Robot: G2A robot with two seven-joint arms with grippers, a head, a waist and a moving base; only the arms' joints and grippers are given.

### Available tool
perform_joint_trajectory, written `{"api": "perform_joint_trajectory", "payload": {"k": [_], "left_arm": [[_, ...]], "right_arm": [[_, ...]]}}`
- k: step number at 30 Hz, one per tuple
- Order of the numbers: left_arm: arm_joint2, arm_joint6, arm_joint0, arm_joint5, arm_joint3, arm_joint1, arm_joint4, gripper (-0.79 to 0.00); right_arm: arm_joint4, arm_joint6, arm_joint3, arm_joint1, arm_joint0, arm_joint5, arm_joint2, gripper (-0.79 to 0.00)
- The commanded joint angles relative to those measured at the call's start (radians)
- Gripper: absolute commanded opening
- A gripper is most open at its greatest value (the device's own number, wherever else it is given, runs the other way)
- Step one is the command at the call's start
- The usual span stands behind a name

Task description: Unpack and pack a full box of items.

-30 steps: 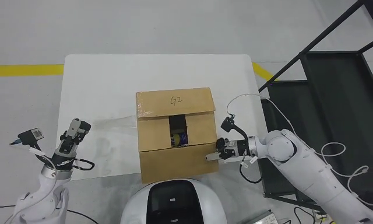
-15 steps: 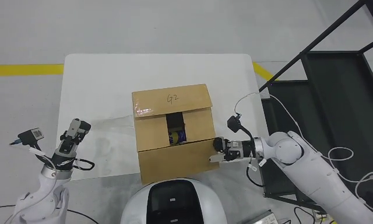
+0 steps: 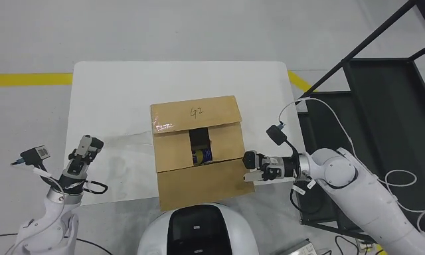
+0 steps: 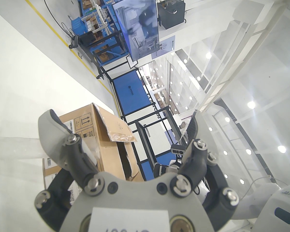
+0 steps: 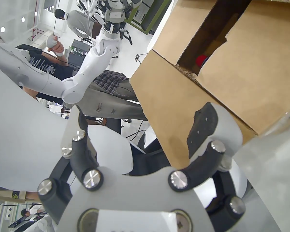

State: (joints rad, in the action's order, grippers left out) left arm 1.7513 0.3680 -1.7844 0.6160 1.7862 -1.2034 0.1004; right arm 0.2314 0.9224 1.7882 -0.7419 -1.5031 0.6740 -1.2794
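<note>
1. Top view: a cardboard box point(image 3: 197, 152) sits on the white table point(image 3: 113, 95), a little toward 6 o'clock of the table's centre.
2. The box's 12 o'clock flap is partly raised and carries a handwritten mark. The 6 o'clock flap lies flat. Between them the two inner flaps leave a dark slot.
3. A blue and yellow item point(image 3: 203, 156) shows in that slot. The rest of the contents are hidden.
4. The right gripper point(image 3: 249, 167) sits at the box's 4 o'clock corner, level with the edge of the 6 o'clock flap.
5. Right wrist view: the right gripper point(image 5: 140, 121) has its fingers spread wide, with the corner of the box point(image 5: 169, 102) between them. One finger pad point(image 5: 203, 126) lies against or just in front of the cardboard; I cannot tell whether it touches. Something red point(image 5: 202, 59) shows down in the slot.
6. The left gripper point(image 3: 86, 149) hangs over the table's 8 o'clock edge, well apart from the box.
7. Left wrist view: the left gripper point(image 4: 122, 121) is spread, with nothing between its fingers. The box point(image 4: 87, 124) stands beyond it, one flap point(image 4: 116, 129) raised and ragged.
8. A pale translucent strip point(image 3: 126, 141) lies on the table, running from the box's 9 o'clock side toward the left gripper.
9. A black metal rack point(image 3: 372, 122) stands off the table at 3 o'clock. A yellow floor line point(image 3: 33, 79) runs off at 9 o'clock.
</note>
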Motion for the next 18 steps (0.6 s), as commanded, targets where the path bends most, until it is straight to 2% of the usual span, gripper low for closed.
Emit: {"api": "perform_joint_trajectory", "payload": {"k": [1,9,12,18], "left_arm": [[0.000,0.000,0.000,0.000,0.000,0.000,0.000,0.000],[0.000,0.000,0.000,0.000,0.000,0.000,0.000,0.000],[0.000,0.000,0.000,0.000,0.000,0.000,0.000,0.000],[0.000,0.000,0.000,0.000,0.000,0.000,0.000,0.000]], "right_arm": [[0.000,0.000,0.000,0.000,0.000,0.000,0.000,0.000],[-0.004,-0.001,0.001,0.000,-0.001,-0.005,0.002,0.000],[-0.047,0.017,0.045,-0.005,0.004,-0.043,0.039,0.000],[-0.041,0.009,0.026,-0.032,0.055,-0.111,0.162,0.000]]}}
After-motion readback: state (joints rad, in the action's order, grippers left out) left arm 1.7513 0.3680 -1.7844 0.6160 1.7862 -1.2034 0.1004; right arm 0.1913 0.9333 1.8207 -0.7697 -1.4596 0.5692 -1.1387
